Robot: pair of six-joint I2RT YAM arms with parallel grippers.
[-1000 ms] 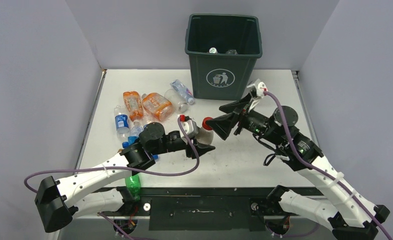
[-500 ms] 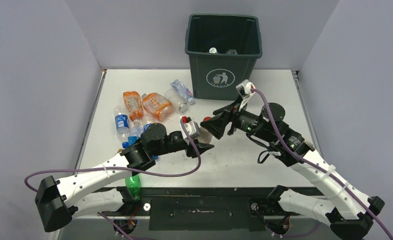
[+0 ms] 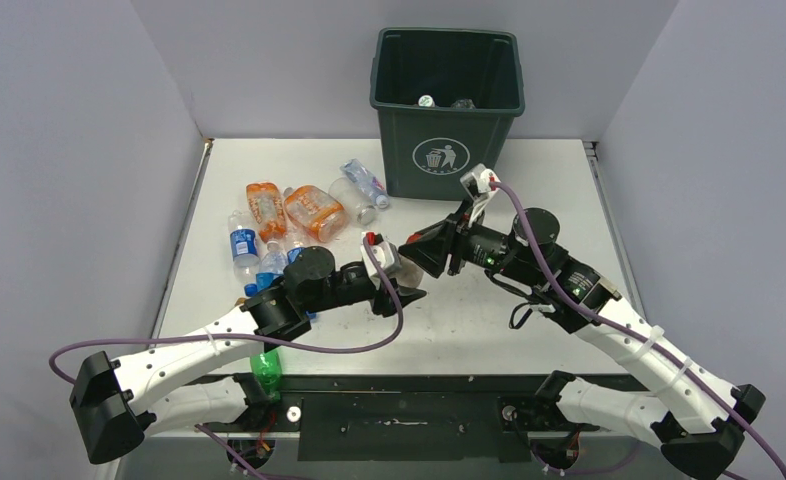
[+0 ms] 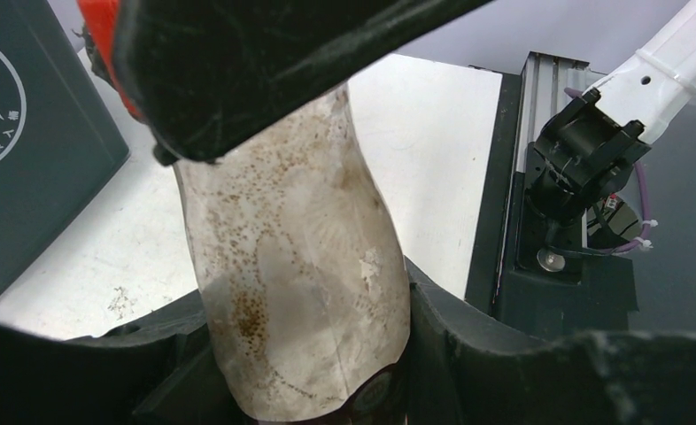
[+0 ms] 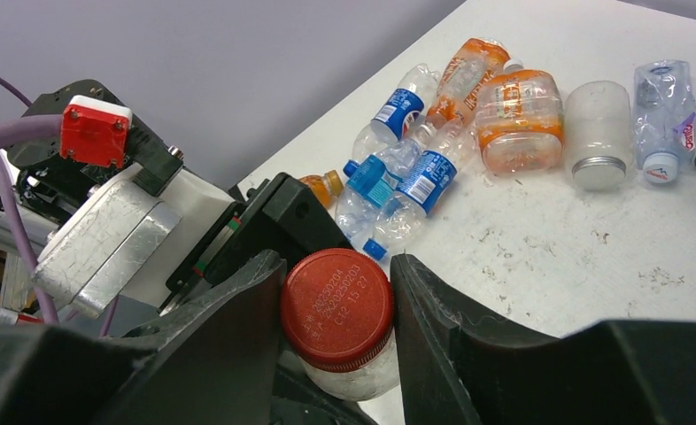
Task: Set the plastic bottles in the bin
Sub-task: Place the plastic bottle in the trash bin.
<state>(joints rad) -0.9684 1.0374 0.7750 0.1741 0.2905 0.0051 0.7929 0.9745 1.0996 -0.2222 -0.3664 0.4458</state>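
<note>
A cloudy white plastic bottle (image 3: 399, 264) with a red cap (image 5: 336, 307) is held above the table between both arms. My left gripper (image 3: 397, 286) is shut on its body (image 4: 296, 266), one finger pressing each side. My right gripper (image 3: 418, 250) is shut on the capped end, with both jaws against the red cap. The dark green bin (image 3: 401, 165) stands at the back, just beyond the grippers, with a couple of bottles (image 3: 439, 101) inside. Several more bottles (image 3: 289, 215) lie on the table's left: orange ones (image 5: 517, 119), blue-labelled ones (image 5: 406, 186) and a white jar (image 5: 597, 133).
A green bottle (image 3: 266, 368) lies at the near table edge by the left arm's base. The left arm's wrist camera block (image 5: 105, 221) sits close behind the held bottle. Grey walls enclose the table on three sides.
My right gripper has moved left onto the bottle's red cap and closed on it. The left gripper has kept its hold and place.
</note>
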